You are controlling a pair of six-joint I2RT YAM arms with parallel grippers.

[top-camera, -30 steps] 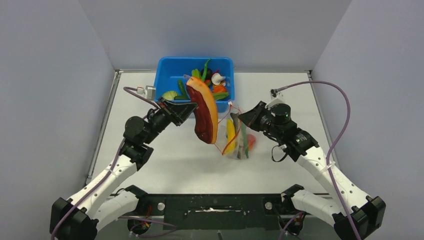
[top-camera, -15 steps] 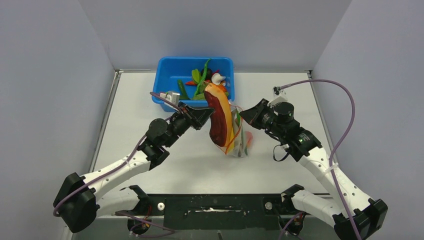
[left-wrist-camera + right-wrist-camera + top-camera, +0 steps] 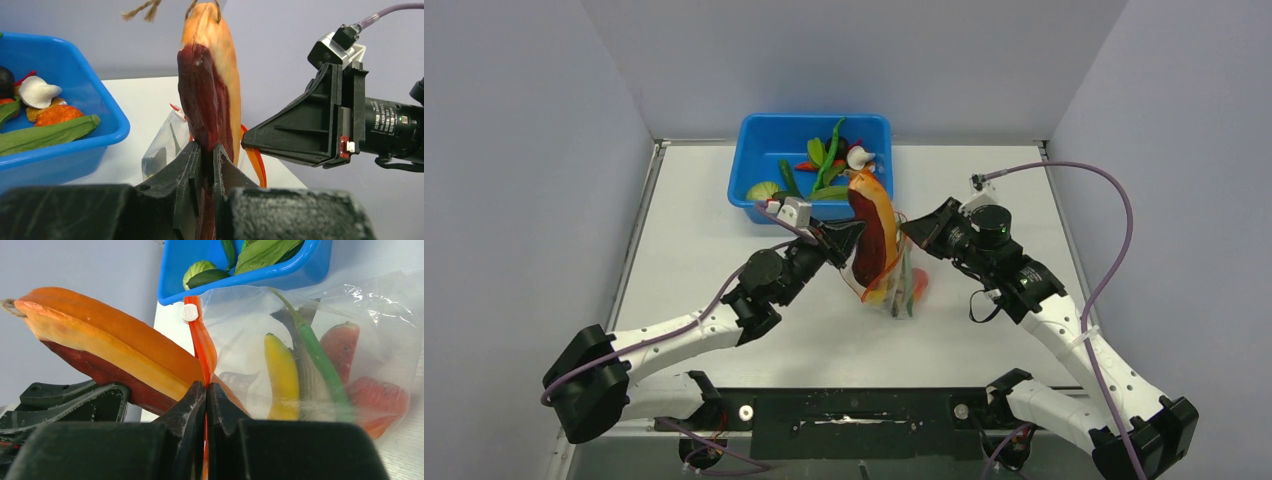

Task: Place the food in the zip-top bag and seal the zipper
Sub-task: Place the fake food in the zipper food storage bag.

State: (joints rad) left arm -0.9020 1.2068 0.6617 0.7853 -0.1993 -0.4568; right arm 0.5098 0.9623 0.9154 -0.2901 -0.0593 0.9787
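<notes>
**Left arm.** I read the left gripper (image 3: 848, 236) as closed almost completely on the middle of the cured meat slice (image 3: 870, 232). In the left wrist view, its two fingers pinch the dark red face of the slice from both sides. The slice stands roughly upright, with its orange rind toward the right of that view and a bit of brown cord (image 3: 142, 9) at its top end. In the top view the slice sits at frame centre, just below the blue tub (image 3: 746, 150) and against the left side of the zip-top bag (image 3: 906, 288).

**Right arm.** The right gripper (image 3: 912, 230) is closed completely on the zipper (image 3: 202, 342). In the right wrist view this red-orange strip runs upward from between the fingertips. A small pale slider tab (image 3: 189, 313) sits near the strip's upper end. The clear bag spreads to the right of the strip, down toward the bench (image 3: 694, 240).

**Bag contents, right wrist view.** Through the plastic I see:
- a yellow banana (image 3: 282, 375)
- a grey fish (image 3: 299, 347) beside the banana
- a long green pod (image 3: 320, 360) crossing the fish
- red fruit (image 3: 345, 345) at the right

**Slice and bag mouth.** In the right wrist view the slice lies to the left of the strip, and its lower end is hidden behind the fingers. I cannot tell whether any part of it has entered the mouth.

**Tub.** It stands at the upper centre of the top view and holds green leaves (image 3: 45, 135) and a white-capped piece (image 3: 37, 92).
</notes>
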